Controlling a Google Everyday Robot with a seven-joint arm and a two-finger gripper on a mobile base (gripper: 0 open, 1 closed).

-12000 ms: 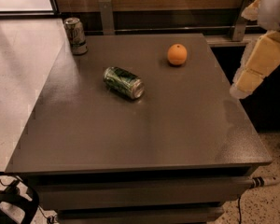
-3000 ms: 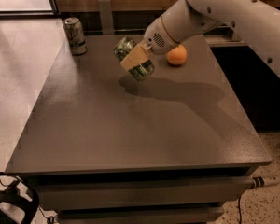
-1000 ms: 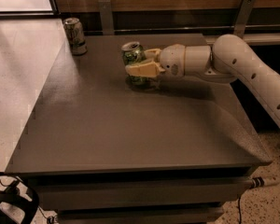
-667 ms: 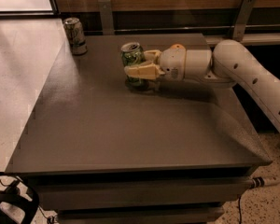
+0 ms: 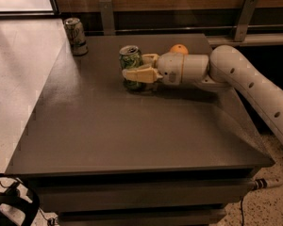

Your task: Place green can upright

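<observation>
Grey table | 2 cans, 1 orange | pincer grips upright green can | silver can far corner

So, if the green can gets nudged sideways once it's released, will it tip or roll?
The green can stands upright on the table, the pincer clamped around its middle, so it probably stays. A high push could tip it; then its round side would likely roll. Thin metal, likely dents easily.
</observation>
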